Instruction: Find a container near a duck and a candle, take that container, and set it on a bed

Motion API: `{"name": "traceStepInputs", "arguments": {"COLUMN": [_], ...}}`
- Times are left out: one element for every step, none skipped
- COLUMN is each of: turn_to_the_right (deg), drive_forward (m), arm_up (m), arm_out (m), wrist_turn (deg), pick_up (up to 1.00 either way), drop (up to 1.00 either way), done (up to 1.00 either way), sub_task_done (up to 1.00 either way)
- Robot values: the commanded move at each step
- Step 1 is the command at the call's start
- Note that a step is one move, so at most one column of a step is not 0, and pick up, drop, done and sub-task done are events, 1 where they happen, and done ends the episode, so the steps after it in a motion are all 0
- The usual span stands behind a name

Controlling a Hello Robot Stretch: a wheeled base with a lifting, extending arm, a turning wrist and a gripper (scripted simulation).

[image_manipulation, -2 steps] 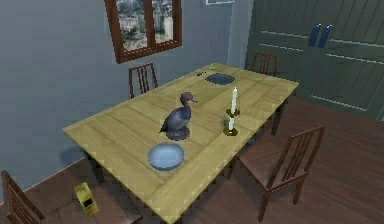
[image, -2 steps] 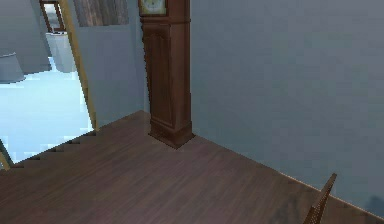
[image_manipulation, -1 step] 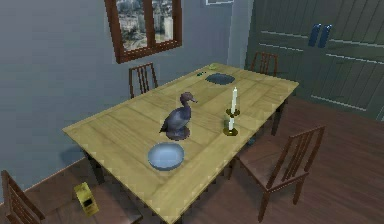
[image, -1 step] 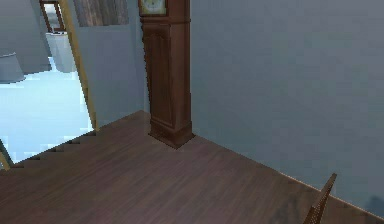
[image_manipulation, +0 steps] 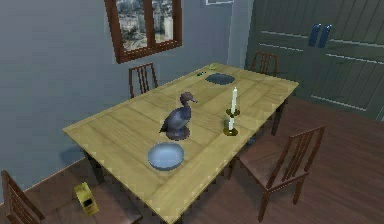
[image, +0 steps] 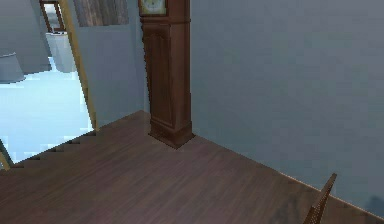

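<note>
one blue bowl [image_manipulation: 166, 155] sits on table [image_manipulation: 110, 125] just beside duck [image_manipulation: 178, 118], near candle [image_manipulation: 233, 100]; search step looks done; next: drive closer, extend arm to bowl; gripper state: cannot tell

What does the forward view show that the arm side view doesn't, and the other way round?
Forward view: a tall wooden clock and a doorway into a brighter room. Arm side view: a wooden table bearing a duck, a candle and a blue bowl, plus a window. Both: dark wooden floor, blue-grey walls and wooden chairs.
</note>
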Motion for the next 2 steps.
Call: {"name": "traceStepInputs", "arguments": {"turn_to_the_right": [0.0, 0.0], "drive_forward": [0.0, 0.0], "arm_up": [0.0, 0.0], "arm_out": [0.44, 0.0], "wrist_turn": [0.0, 45.0], "pick_up": [0.0, 0.0], "drop": [0.0, 0.0], "done": [0.0, 0.0], "sub_task_done": [0.0, 0.0]}}
